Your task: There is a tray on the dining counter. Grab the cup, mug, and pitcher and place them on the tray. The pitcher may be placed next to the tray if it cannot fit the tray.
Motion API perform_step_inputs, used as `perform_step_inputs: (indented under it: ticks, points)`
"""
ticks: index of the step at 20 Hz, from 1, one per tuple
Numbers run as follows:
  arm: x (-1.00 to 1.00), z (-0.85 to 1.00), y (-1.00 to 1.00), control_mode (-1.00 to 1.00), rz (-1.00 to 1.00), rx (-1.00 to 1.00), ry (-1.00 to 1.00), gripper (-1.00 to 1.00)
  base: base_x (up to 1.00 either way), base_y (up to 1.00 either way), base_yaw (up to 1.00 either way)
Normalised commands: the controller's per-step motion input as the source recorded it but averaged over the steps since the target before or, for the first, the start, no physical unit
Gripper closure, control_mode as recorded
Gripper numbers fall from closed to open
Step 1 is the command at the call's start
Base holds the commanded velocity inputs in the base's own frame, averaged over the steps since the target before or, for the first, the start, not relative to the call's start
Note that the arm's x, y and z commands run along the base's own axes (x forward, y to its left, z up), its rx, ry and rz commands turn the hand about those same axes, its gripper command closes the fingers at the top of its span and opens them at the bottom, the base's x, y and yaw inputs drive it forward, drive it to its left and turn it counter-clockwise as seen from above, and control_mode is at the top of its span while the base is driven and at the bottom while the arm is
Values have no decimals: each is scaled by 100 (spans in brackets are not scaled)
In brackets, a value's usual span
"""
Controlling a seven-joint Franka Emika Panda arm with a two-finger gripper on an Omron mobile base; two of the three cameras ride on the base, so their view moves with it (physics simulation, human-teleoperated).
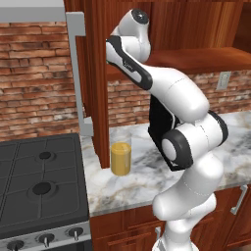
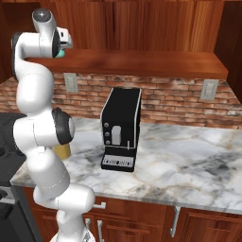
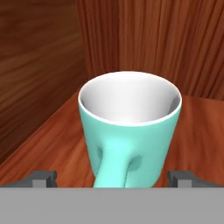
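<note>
The light teal mug (image 3: 129,131) stands upright on a reddish wood shelf (image 3: 52,140), its handle turned toward the hand and its white inside empty. My gripper (image 3: 113,179) is open, with one fingertip on each side of the mug's base and apart from it. In the right base view a sliver of the mug (image 2: 61,55) shows under the raised hand at the shelf's left end. The pitcher (image 1: 120,158), a clear glass cylinder of orange-yellow liquid, stands on the marble worktop (image 1: 142,181) far below the hand, beside a wood cabinet post.
Wood walls close in behind and to the left of the mug. A black coffee machine (image 2: 121,127) stands on the worktop under the shelf (image 2: 142,64). A dark stove (image 1: 41,181) lies left of the pitcher. A brick wall (image 2: 179,97) backs the worktop.
</note>
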Motion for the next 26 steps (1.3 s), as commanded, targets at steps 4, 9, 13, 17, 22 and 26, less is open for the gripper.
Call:
perform_step_inputs:
  ticks: [4,9,13,17,22,26]
  points:
    - [0,0,0,-100,0,0,0,-100,0,0,0]
    - [0,0,0,-100,0,0,0,-100,0,0,0]
    - [0,0,0,-100,0,0,0,-100,0,0,0]
    - [0,0,0,-100,0,0,0,100,0,0,0]
    - [0,0,0,-100,0,0,0,100,0,0,0]
    - [0,0,0,-100,0,0,0,100,0,0,0]
